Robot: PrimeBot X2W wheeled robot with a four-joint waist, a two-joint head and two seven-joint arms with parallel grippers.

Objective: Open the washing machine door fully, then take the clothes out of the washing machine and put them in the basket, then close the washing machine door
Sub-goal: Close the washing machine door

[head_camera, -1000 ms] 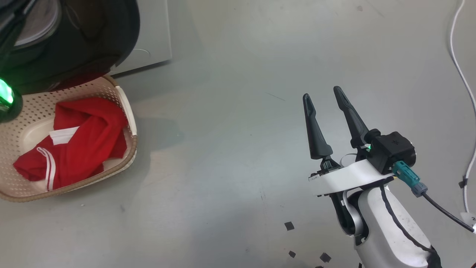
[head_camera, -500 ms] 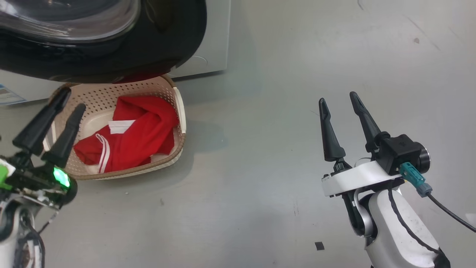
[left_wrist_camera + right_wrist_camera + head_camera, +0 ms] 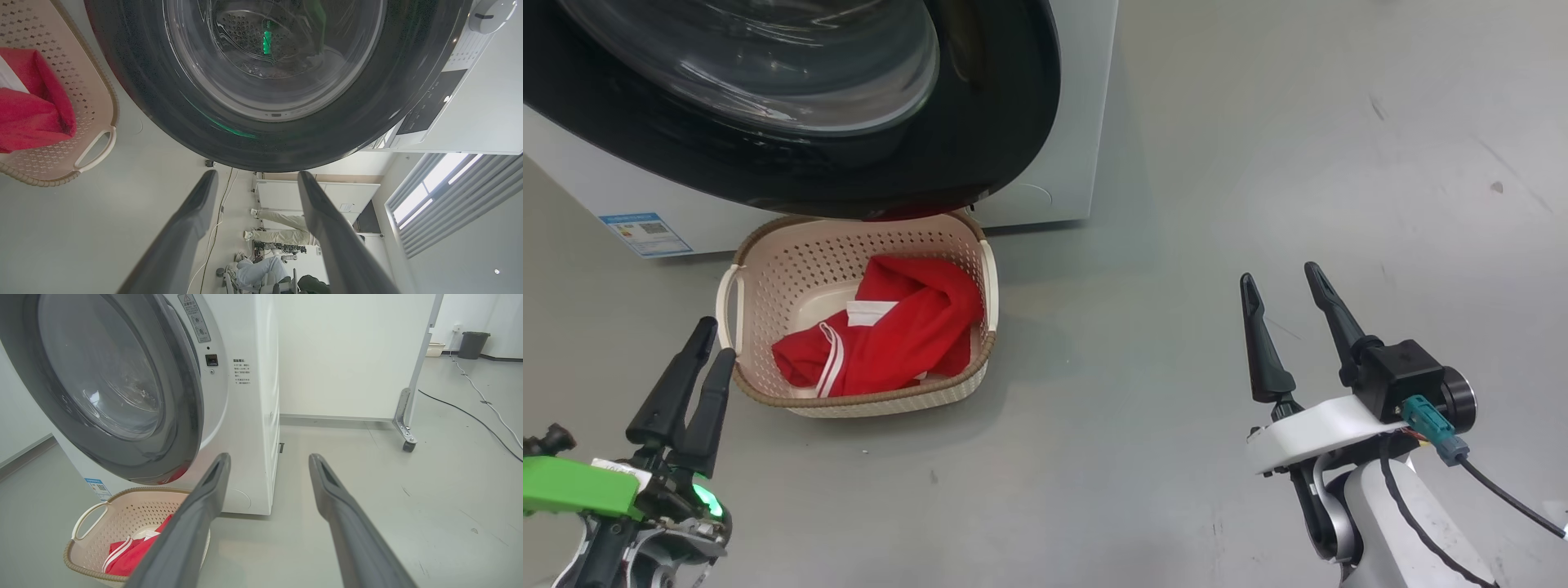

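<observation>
The washing machine door [image 3: 980, 122], a black rim around a bulging glass bowl, stands ajar, swung out from the white washing machine [image 3: 1078, 122]. Below it on the floor stands the cream basket [image 3: 866, 404] holding the red clothes [image 3: 890, 335] with white stripes. My left gripper [image 3: 716, 339] is open and empty just left of the basket. The left wrist view looks past that gripper [image 3: 257, 175] up at the door [image 3: 143, 81]. Far right of the basket, my right gripper [image 3: 1278, 273] is open and empty. In the right wrist view that gripper [image 3: 269, 457] faces the machine [image 3: 249, 428] and basket [image 3: 88, 514].
A blue label [image 3: 645, 233] marks the machine's lower front. A white panel on a caster [image 3: 408, 445] stands right of the machine, with floor cables [image 3: 482, 396] and a dark bin [image 3: 472, 345] beyond. A seated person's legs [image 3: 282, 228] show far behind.
The head camera has swung, so the door and basket now sit nearer the picture's middle. My left gripper has drawn back from under the door to beside the basket. The right gripper stays open.
</observation>
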